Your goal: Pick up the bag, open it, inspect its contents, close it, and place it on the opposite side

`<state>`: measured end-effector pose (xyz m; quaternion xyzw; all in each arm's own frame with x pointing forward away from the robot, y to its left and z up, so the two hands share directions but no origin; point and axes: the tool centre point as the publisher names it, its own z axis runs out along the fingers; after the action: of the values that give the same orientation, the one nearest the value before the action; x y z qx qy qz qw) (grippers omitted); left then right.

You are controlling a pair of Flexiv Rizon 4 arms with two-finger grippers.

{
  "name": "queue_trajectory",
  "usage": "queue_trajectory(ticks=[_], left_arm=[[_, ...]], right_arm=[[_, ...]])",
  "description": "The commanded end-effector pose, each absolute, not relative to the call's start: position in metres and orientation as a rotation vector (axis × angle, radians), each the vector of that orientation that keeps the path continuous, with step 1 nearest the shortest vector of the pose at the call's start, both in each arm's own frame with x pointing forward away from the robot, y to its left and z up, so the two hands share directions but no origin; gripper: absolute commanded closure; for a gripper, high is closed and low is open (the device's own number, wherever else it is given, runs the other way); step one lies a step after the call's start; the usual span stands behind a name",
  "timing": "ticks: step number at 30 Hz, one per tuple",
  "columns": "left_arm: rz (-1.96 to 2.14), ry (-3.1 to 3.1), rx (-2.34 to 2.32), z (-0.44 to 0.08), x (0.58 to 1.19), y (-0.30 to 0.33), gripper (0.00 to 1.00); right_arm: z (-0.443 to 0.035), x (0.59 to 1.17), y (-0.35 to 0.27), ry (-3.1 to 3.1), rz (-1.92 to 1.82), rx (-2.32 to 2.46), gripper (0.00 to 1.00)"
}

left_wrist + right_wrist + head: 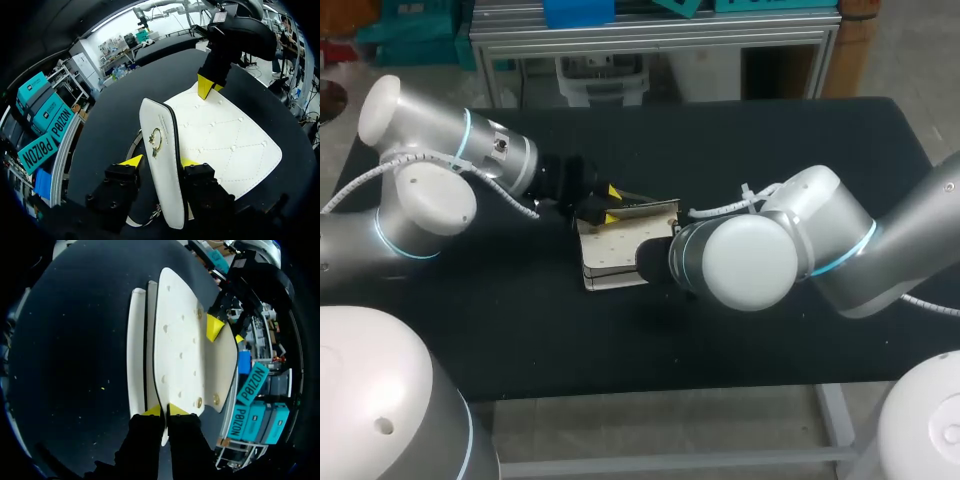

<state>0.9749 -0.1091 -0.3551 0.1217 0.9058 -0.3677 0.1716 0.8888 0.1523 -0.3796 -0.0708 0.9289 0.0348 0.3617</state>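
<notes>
White bag (613,258) at mid-table, held by the right gripper only.

Nearest, right gripper (164,410) clamped on the bag's near edge, both yellow tips pressed against a thin quilted panel, the rest of the bag stretching flat ahead of the fingers. Further on, body of the bag lying on the black table (790,140), studded face up. At its far edge, flap (160,150) lifted clear of the body and standing on edge, gold ring clasp (155,141) showing on its outer face. Left gripper (161,162) part open around that flap, one yellow tip on either side, flap rising straight up from between the fingers. Both grippers facing each other across the bag, close but apart.
</notes>
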Motion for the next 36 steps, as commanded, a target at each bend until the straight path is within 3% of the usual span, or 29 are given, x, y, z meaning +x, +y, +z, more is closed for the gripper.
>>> queue_trajectory(ticks=[1, 13, 15, 17, 19, 31, 32, 33, 34, 36], left_arm=[[-1.041, 2.593, 0.342, -0.361, 0.987, -0.113, 0.58], [-1.018, 2.623, 0.357, -0.357, 0.989, -0.116, 0.60], [-1.015, 2.626, 0.355, -0.356, 0.989, -0.117, 0.69], [-1.007, 2.634, 0.356, -0.356, 0.990, -0.117, 0.90], [-1.000, 2.641, 0.353, -0.357, 0.991, -0.117, 1.00], [-1.059, 2.647, 0.308, -0.347, 0.989, -0.114, 1.00], [-1.064, 2.646, 0.306, -0.345, 0.988, -0.114, 1.00], [-1.066, 2.644, 0.303, -0.343, 0.988, -0.114, 1.00], [-1.081, 2.636, 0.292, -0.338, 0.986, -0.114, 1.00], [-1.093, 2.625, 0.278, -0.332, 0.984, -0.115, 1.00]], right_arm=[[-0.384, 0.887, 0.149, 2.235, 0.114, -0.174, 1.00], [-0.384, 0.887, 0.149, 2.235, 0.114, -0.174, 1.00], [-0.384, 0.887, 0.149, 2.235, 0.114, -0.174, 1.00], [-0.384, 0.887, 0.149, 2.235, 0.114, -0.174, 1.00], [-0.384, 0.887, 0.149, 2.235, 0.114, -0.174, 1.00], [-0.378, 0.886, 0.149, 2.244, 0.119, -0.164, 1.00], [-0.376, 0.885, 0.149, 2.247, 0.118, -0.162, 0.87], [-0.374, 0.885, 0.149, 2.249, 0.117, -0.161, 0.55], [-0.367, 0.883, 0.149, 2.256, 0.120, -0.159, 0.00], [-0.360, 0.881, 0.150, 2.262, 0.119, -0.162, 0.00]])
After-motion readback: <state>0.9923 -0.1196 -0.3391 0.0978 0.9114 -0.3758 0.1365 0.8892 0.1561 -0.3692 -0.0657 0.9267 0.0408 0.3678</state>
